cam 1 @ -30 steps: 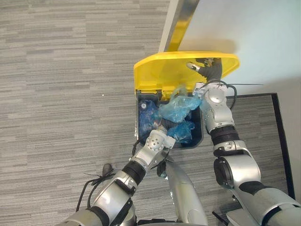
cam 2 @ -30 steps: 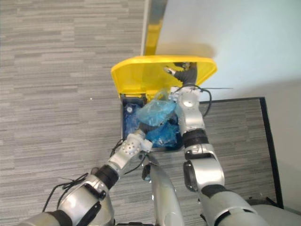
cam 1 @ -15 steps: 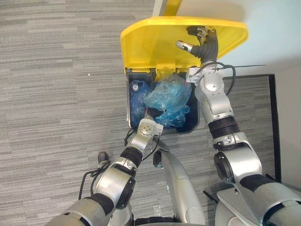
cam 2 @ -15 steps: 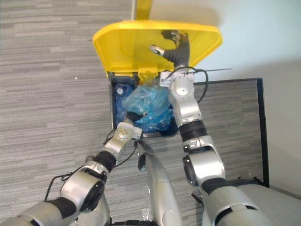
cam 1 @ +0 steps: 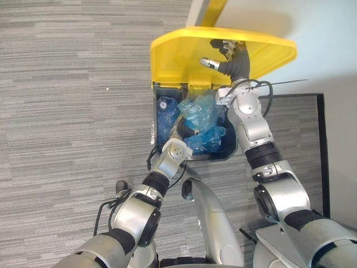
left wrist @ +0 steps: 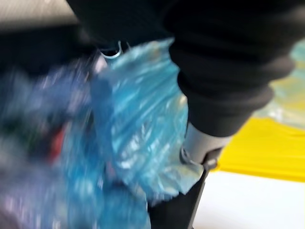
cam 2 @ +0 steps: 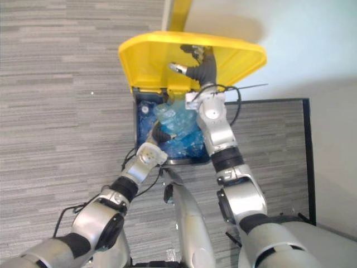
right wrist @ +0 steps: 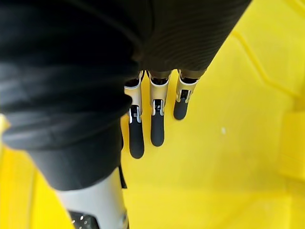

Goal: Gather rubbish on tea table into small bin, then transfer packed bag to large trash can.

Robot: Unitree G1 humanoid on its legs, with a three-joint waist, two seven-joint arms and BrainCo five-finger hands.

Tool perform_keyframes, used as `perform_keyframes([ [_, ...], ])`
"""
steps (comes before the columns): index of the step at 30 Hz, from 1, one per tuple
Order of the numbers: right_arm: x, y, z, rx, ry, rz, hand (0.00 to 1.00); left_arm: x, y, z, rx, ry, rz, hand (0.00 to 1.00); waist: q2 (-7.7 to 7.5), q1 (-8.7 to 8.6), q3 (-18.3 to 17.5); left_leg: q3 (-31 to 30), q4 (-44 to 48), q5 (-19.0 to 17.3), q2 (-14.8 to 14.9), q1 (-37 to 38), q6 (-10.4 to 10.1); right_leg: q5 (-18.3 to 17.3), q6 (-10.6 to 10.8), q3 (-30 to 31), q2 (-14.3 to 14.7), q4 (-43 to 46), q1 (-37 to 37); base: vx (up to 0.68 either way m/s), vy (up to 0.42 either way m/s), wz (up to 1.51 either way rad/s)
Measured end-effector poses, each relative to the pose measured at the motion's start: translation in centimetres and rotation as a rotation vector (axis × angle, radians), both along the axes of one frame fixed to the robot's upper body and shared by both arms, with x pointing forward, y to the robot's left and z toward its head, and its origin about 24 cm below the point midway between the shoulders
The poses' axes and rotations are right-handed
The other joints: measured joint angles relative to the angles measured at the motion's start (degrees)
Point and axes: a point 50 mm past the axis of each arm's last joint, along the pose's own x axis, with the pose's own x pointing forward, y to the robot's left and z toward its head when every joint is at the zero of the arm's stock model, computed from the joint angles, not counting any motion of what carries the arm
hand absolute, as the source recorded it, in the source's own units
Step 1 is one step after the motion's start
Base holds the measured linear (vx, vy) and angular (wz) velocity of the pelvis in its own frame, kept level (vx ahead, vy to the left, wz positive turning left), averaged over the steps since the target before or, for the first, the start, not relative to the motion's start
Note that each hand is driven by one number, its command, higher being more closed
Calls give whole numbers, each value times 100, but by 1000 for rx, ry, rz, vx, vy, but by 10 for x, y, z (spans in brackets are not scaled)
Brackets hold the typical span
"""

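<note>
One blue bag (cam 1: 202, 111) over left hand (cam 1: 182, 129), right hand (cam 1: 230, 57) on yellow lid (cam 1: 177, 62)

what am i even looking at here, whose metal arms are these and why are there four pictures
These are the arms of a humanoid robot. Two pictures come from a stereo camera on its head, looking down. The other two come from a camera on each wrist, very close up.

Below the robot, on grey carpet, stands a large trash can with a yellow lid. The right hand presses straight fingers against the inner face of the lid, propping it open. Its wrist view shows them on the yellow plastic.

The left hand reaches into the can at a light blue rubbish bag, which lies on darker blue bags. Whether it grips the bag is hidden.
</note>
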Motion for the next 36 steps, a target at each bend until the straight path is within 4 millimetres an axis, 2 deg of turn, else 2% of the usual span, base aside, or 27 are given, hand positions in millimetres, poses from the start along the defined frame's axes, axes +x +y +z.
perform_keyframes([
  [3,-7,-2,-15,-26,7,-1,0,-6,-5,12,52,-103,-42,0,-2,119,-12,-67,-10,20,-102,39,45,-6,2,-33,-95,-4,90,-7,9,18],
  [6,-12,0,-37,-28,56,18,0,-18,1,2,60,-116,-43,0,10,201,-18,-107,-40,12,-134,260,74,-34,8,-70,-131,-1,335,10,-2,12],
  [9,-22,-4,-60,-41,93,10,0,-35,9,-17,22,-82,-40,0,33,317,-73,-119,-153,38,-244,476,134,-83,23,-86,-224,23,521,11,3,15],
  [12,-31,-16,-92,-28,186,-29,0,-54,25,-44,-84,30,-14,0,108,450,-180,-125,-213,26,-331,774,182,-191,67,-87,-321,148,739,17,11,13],
  [14,-39,-21,-119,-2,277,-41,0,-68,46,-68,-177,127,52,0,134,485,-456,-123,-228,2,-394,845,229,-266,88,-84,-400,233,781,26,23,8],
  [17,-50,-21,-148,-6,374,-40,0,-90,79,-102,-260,259,164,0,180,492,-669,-78,-229,-44,-484,1123,312,-336,153,-26,-488,336,986,20,48,2],
  [20,-63,-19,-174,2,466,-32,0,-115,106,-135,-336,396,282,0,206,518,-735,9,-199,-107,-546,1499,398,-381,202,58,-545,396,1285,-8,69,-6],
  [24,-84,-9,-205,14,568,-11,0,-151,127,-175,-426,577,417,0,222,511,-871,292,48,-268,-590,1721,476,-287,306,374,-499,373,1390,-53,92,-37],
  [26,-99,-8,-222,0,627,-1,0,-163,130,-189,-461,648,455,0,204,489,-923,475,130,-305,-609,1781,490,-134,412,507,-485,174,1461,-157,144,-50],
  [27,-112,-9,-237,4,679,1,0,-168,131,-195,-480,679,483,0,158,441,-979,555,39,-247,-638,1814,577,-139,573,514,-487,-108,1535,-151,88,-43],
  [28,-125,-8,-250,15,730,2,0,-173,133,-199,-492,699,513,0,206,435,-1024,734,-242,-47,-517,1885,605,-139,464,489,-508,120,1432,-119,20,-41],
  [29,-136,-7,-260,10,769,1,0,-176,135,-203,-504,716,540,0,162,399,-1095,851,-440,113,-488,1965,532,-154,178,537,-530,828,1231,-68,-64,-36],
  [30,-163,-8,-286,1,883,-5,0,-185,136,-211,-518,760,573,0,80,296,-1193,978,-900,391,-496,2254,446,-510,-49,585,-585,2382,1255,-43,-78,-17],
  [31,-174,-9,-296,-2,930,-8,0,-189,136,-214,-520,775,579,0,56,276,-1265,980,-1004,436,-510,2319,416,-626,-25,625,-606,2683,1369,-3,-88,-7],
  [32,-190,-11,-311,-28,1003,-13,0,-194,135,-217,-520,793,587,0,-15,215,-1384,972,-1080,459,-541,2370,389,-1022,40,744,-615,2812,1574,22,-87,-3],
  [33,-215,-15,-332,-31,1119,-35,0,-196,135,-218,-523,803,592,0,-112,140,-1518,975,-1155,447,-610,2371,345,-1415,186,786,-494,2127,1928,10,-113,-30],
  [34,-231,-22,-347,-22,1214,-66,0,-200,133,-222,-536,827,606,0,115,190,-1670,905,-1369,491,-497,2385,425,-1320,-64,746,-216,1222,2177,10,-78,-109],
  [35,-248,-42,-359,4,1295,-153,0,-207,126,-227,-592,854,636,0,334,267,-1832,1035,-1928,713,-361,2547,759,-1435,-249,492,-259,1560,2141,-12,-31,-117],
  [36,-249,-44,-360,15,1301,-168,0,-211,128,-229,-602,863,662,0,279,193,-1861,1118,-2036,799,-479,2612,623,-1454,-206,520,-414,1774,2221,14,1,-94],
])
